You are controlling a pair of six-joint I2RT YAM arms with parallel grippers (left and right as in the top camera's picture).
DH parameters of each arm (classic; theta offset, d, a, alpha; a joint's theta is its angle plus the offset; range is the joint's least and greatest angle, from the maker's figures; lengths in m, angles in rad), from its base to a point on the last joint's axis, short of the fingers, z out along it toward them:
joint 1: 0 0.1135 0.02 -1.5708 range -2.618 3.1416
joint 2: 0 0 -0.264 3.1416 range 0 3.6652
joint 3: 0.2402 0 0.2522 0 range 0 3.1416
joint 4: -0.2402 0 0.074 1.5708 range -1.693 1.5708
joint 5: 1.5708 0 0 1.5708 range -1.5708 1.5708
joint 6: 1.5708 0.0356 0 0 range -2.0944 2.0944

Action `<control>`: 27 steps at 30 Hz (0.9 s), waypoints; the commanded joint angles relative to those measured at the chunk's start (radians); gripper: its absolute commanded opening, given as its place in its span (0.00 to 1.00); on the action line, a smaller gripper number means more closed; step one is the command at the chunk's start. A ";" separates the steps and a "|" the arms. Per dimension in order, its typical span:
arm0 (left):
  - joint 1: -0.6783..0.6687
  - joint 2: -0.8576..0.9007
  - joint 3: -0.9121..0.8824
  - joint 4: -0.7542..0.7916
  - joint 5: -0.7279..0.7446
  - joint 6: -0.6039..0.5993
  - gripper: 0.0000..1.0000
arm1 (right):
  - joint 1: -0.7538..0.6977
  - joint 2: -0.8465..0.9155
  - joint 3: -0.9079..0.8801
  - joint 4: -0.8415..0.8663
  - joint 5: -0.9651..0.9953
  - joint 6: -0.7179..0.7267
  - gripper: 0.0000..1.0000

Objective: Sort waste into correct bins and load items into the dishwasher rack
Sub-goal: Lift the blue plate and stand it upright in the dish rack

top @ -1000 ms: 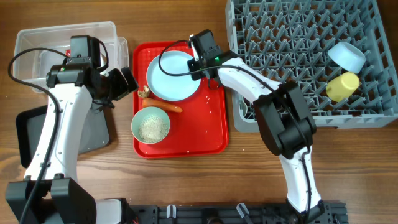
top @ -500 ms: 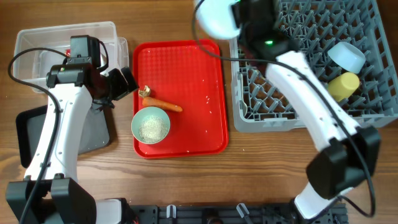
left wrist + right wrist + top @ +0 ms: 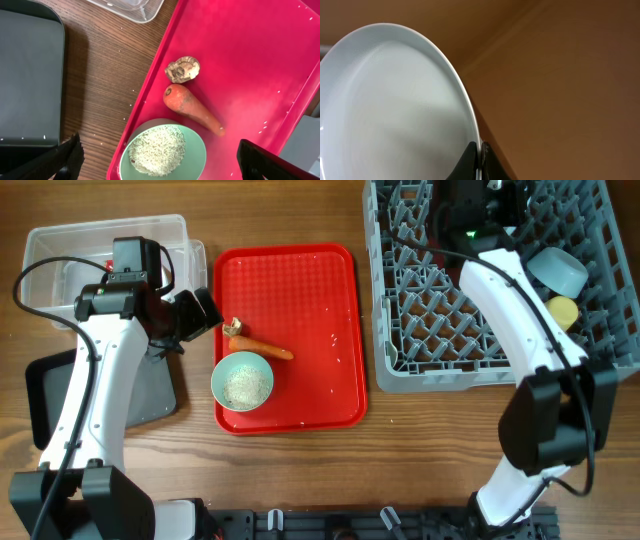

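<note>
Between the right jaws, a smooth, glossy, pale blue round plate [image 3: 395,115]

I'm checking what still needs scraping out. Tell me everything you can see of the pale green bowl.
The pale green bowl is round and smooth, plastic by its look. It stands upright on the red tray, in its near left corner. Loose white rice covers its bottom. The carrot lies just behind it; whether they touch is unclear. Nothing grips it.
</note>
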 commanded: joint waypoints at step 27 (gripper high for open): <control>0.003 -0.016 0.008 -0.001 0.009 -0.009 1.00 | 0.141 0.094 -0.013 -0.141 -0.183 0.063 0.53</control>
